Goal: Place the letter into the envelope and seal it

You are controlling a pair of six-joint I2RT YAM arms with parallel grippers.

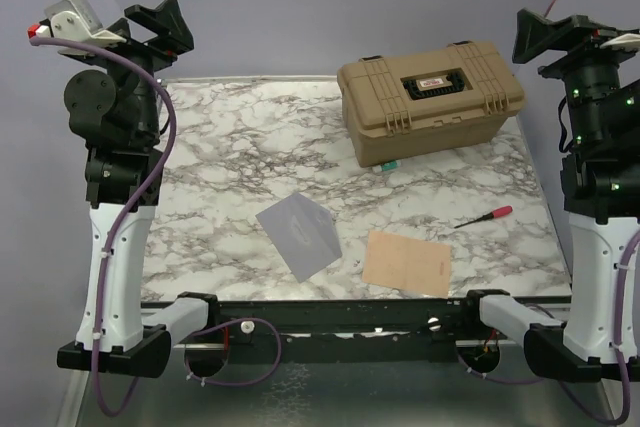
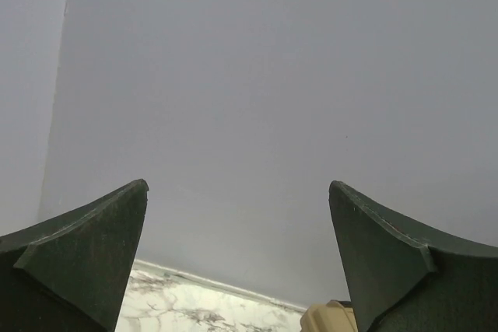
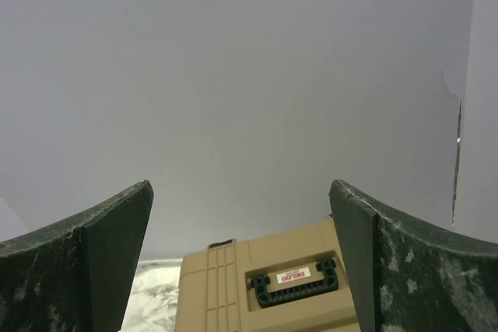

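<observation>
The blue-grey envelope [image 1: 299, 234] lies flat on the marble table, turned at an angle, near the front middle. Just to its right lies the tan letter [image 1: 406, 262], close to the front edge. Neither wrist view shows them. My left gripper [image 1: 163, 22] is raised high at the back left, far from both papers, and its jaws stand wide open with nothing between them [image 2: 237, 192]. High at the back right, my right gripper [image 1: 545, 35] is likewise open and empty [image 3: 241, 192], looking over the toolbox.
A tan toolbox [image 1: 431, 96] with a black handle stands at the back right of the table [image 1: 230, 147]; its top shows in the right wrist view as toolbox [image 3: 264, 285]. A red-handled screwdriver [image 1: 485, 216] lies right of the letter. A small teal thing [image 1: 386, 164] sits at the toolbox's front foot.
</observation>
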